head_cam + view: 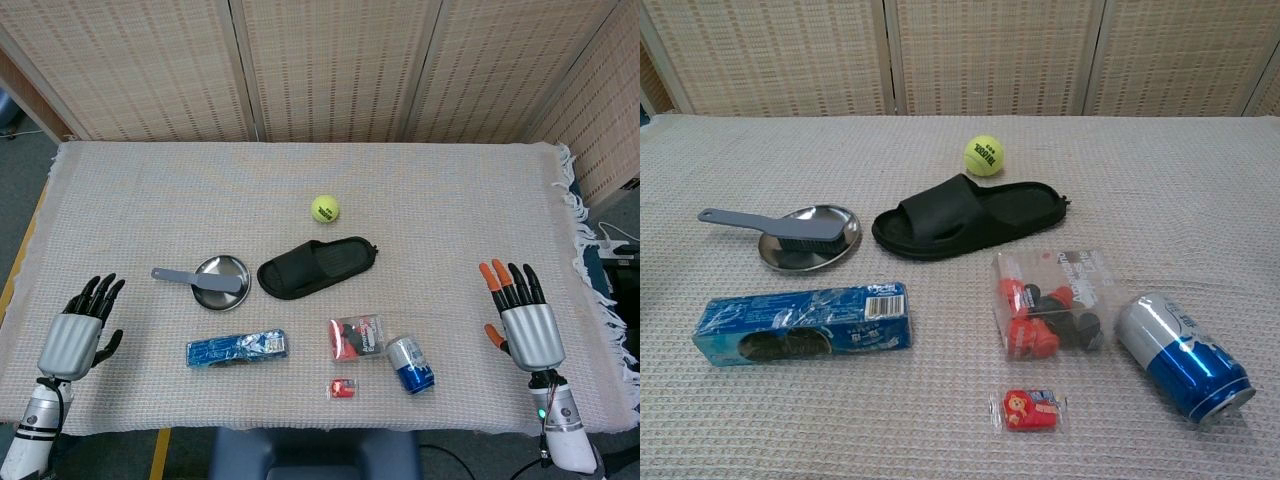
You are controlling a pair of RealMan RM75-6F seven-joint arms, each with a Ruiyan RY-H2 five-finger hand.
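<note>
The left hand (78,338) and right hand (528,325) hover at opposite bench (150,190) edges, fingers spread wide, holding nothing. The blue can (411,364) is nearest the right hand, seemingly well apart.

Woven screen panels (330,60) behind table (150,180)

Both hands, left hand (75,335) and right hand (524,322), hover open near the table's (150,190) side edges with bare cloth around them. The can (411,364) lies nearest the right hand; the brush nearest the left.
</note>
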